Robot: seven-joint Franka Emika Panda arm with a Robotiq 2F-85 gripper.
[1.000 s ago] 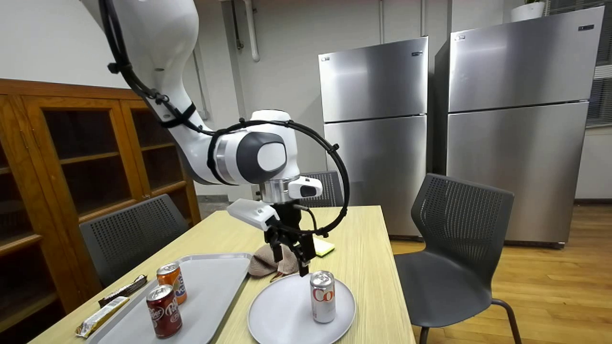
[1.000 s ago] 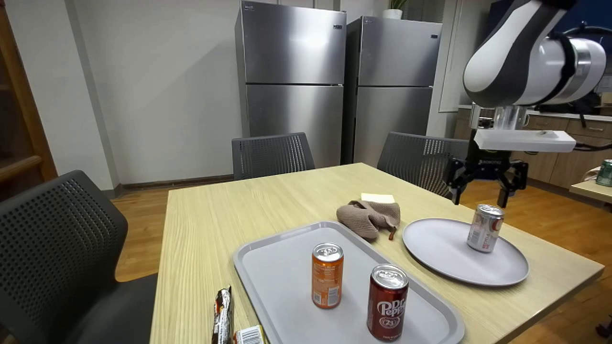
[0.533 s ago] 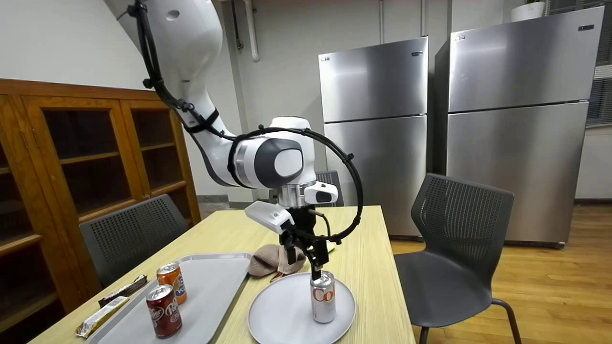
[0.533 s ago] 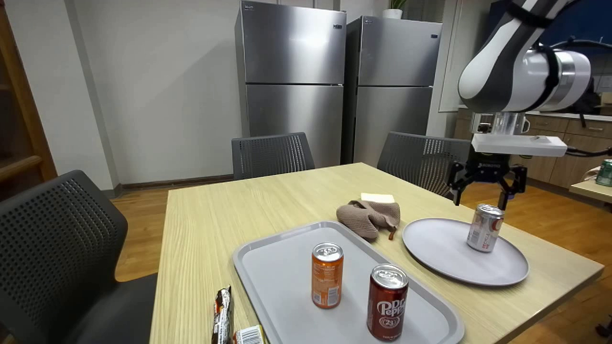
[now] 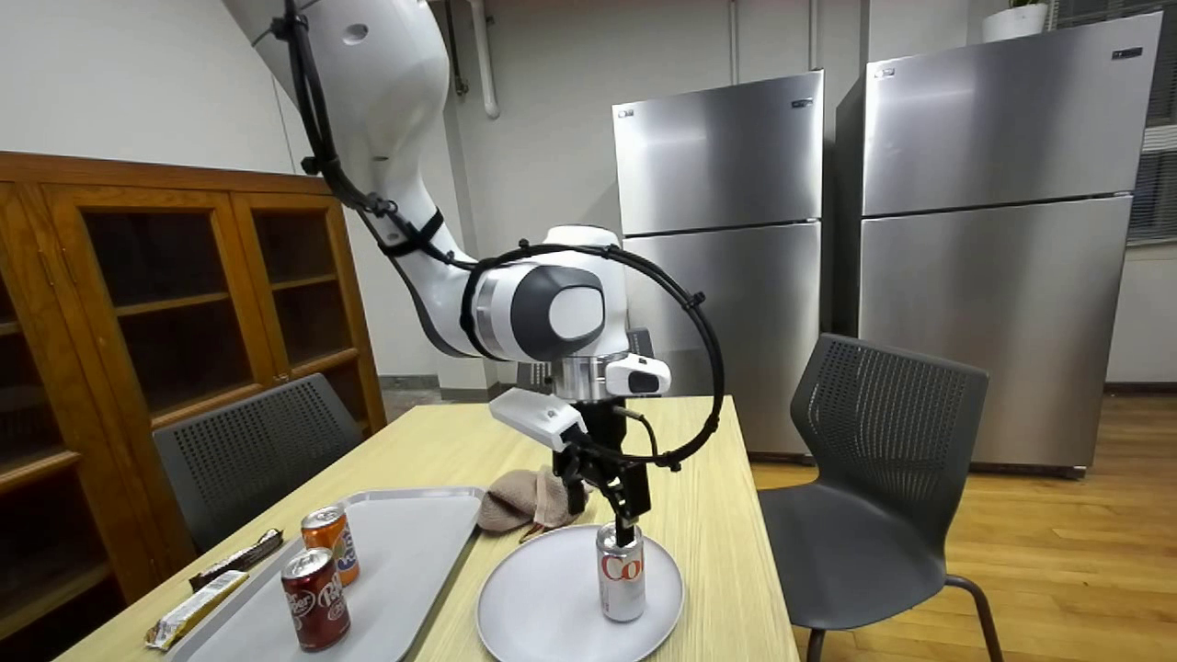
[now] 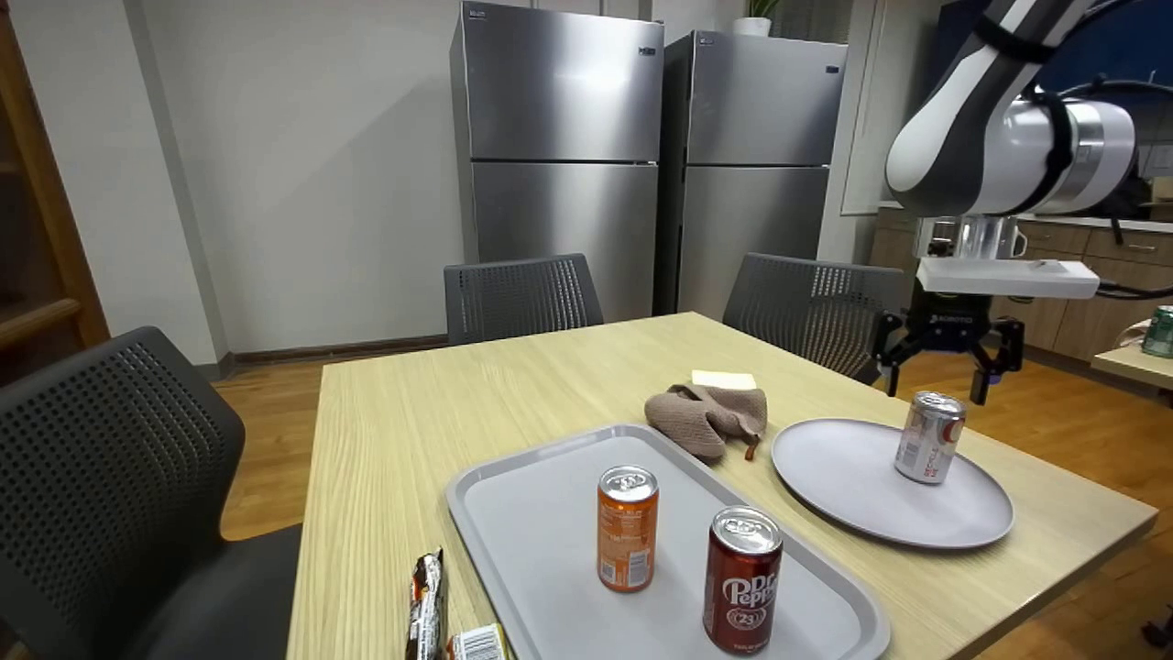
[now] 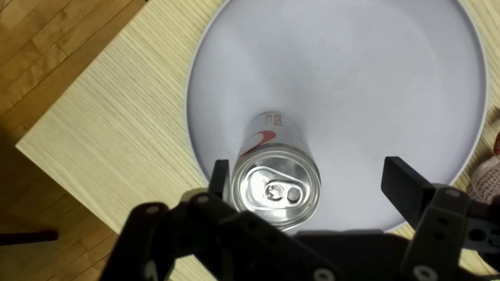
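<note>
Tool (image 6: 936, 394) spread wide, we find it right over the silver can (image 6: 930, 440), which stands upright on the round grey plate (image 6: 852, 463) near a corner of the worktop (image 6: 513, 385). The wrist view lets us look down on the can's lid and pull tab, with one fingertip (image 7: 220, 175) just beside the rim and the other well apart, over the plate; whether the nearer one touches, we cannot tell. In an exterior view we read the red letters "Co" (image 5: 622, 568) on the can's side, whereas the wrist view gives us "RECYCLE". Both exterior views show us a grey tray (image 6: 541, 513) bearing an orange can (image 6: 628, 541) and a dark red Dr Pepper can (image 6: 744, 587), with two wrapped bars (image 5: 198, 609) beside it, all outside the wrist view, which catches only an edge of the brown cloth (image 6: 701, 417). A green can (image 6: 1160, 332) appears at the far right in an exterior view, on a separate surface (image 6: 1125, 363).
</note>
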